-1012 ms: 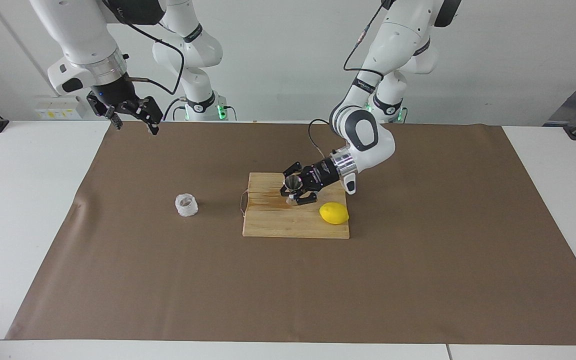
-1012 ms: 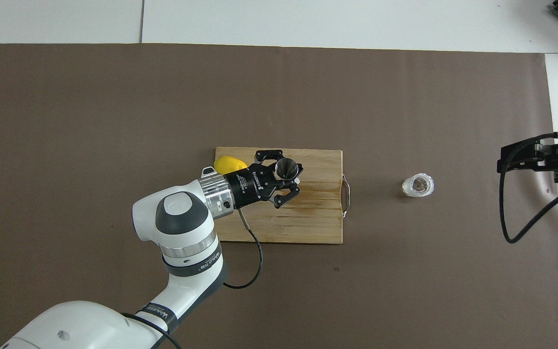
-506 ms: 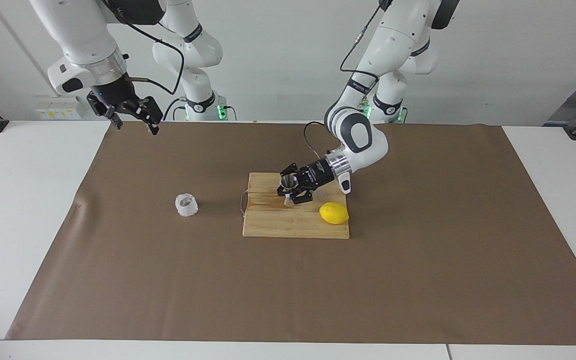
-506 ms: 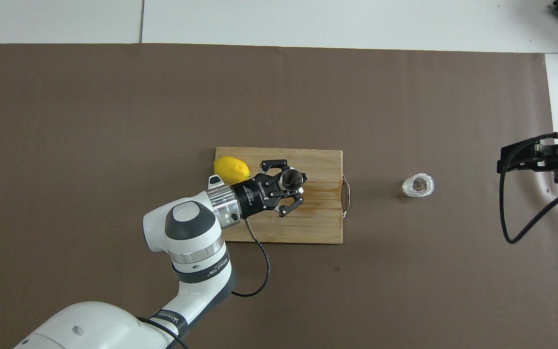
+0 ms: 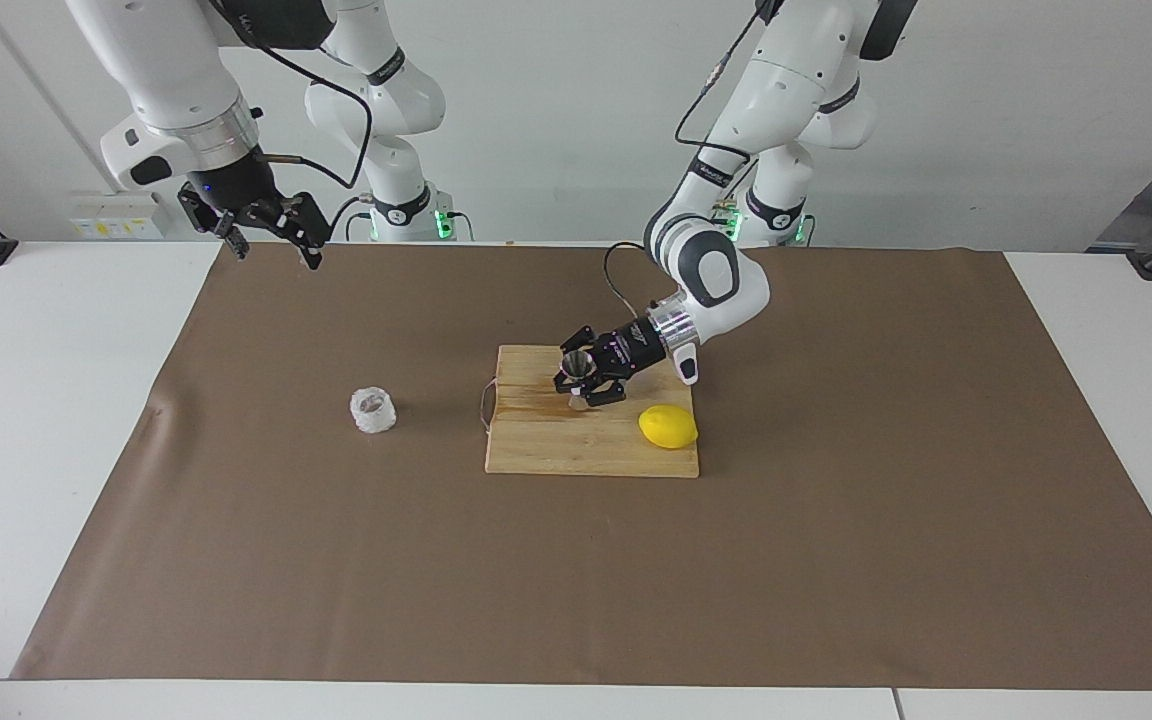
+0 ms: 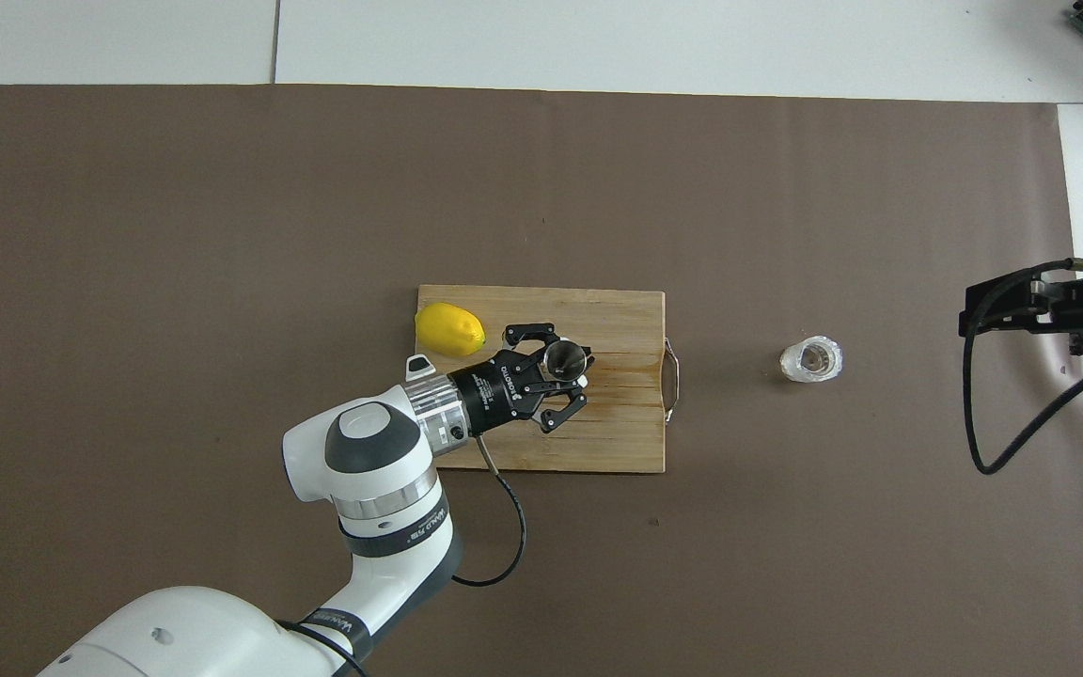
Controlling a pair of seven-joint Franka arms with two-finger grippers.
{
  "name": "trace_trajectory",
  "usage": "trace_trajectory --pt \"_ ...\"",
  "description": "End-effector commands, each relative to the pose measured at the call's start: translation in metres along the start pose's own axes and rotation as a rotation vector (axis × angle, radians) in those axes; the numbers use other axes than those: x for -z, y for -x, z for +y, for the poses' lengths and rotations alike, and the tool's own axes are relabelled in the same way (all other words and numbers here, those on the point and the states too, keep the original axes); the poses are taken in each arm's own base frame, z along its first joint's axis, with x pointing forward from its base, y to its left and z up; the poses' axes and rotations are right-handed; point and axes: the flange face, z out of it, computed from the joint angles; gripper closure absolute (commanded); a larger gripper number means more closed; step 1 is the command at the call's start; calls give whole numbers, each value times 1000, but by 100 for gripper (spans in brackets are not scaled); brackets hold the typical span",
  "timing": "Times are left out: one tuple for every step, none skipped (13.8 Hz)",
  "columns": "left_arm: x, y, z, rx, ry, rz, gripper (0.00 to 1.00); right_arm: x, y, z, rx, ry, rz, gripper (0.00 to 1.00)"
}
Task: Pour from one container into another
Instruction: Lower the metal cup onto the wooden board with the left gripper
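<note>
On the wooden board (image 5: 591,440), left pincer (image 5: 584,383) gripping hourglass steel jigger (image 5: 576,368), right pincer (image 5: 271,233) released.

Yellow lemon (image 5: 667,427) on pale wooden cutting board (image 5: 536,450); brown paper mat (image 5: 836,560); shiny steel jigger (image 5: 575,365); translucent white ridged cup (image 5: 373,410).

A big brown paper sheet (image 5: 836,560) covers most of the white table (image 5: 46,420). A wooden cutting board (image 5: 576,452) lies flat in the middle of the sheet. The board has a thin metal handle (image 5: 485,404) on its short edge toward the right arm's end of the table. A yellow lemon (image 5: 668,427) sits on the board, at the corner toward the left arm's end and farther from the robots. The board has a darker, stained patch near its middle.
</note>
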Motion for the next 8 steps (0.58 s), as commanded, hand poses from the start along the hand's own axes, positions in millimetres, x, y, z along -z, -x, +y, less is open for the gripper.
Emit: trace_trajectory --pt "-2 -3 -10 -1 3 -1 84 1 0 1 66 -26 -7 0" --pt "-1 -3 -8 -2 6 -1 84 1 0 0 100 -28 -6 0" --pt "-1 -3 -9 -2 4 -1 84 -1 1 0 131 -26 -10 0" --pt "-1 -4 -9 -9 4 0 84 -3 3 0 166 -28 -12 0" --pt "0 -6 -10 -10 4 3 84 -5 4 0 208 -27 -7 0" --pt "0 -6 -10 -9 4 4 82 -9 4 1 262 -28 3 0" --pt "0 -6 -10 -9 4 4 80 -12 6 1 327 -29 16 0" --pt "0 -7 -10 -8 4 5 76 -18 7 0 392 -27 31 0"
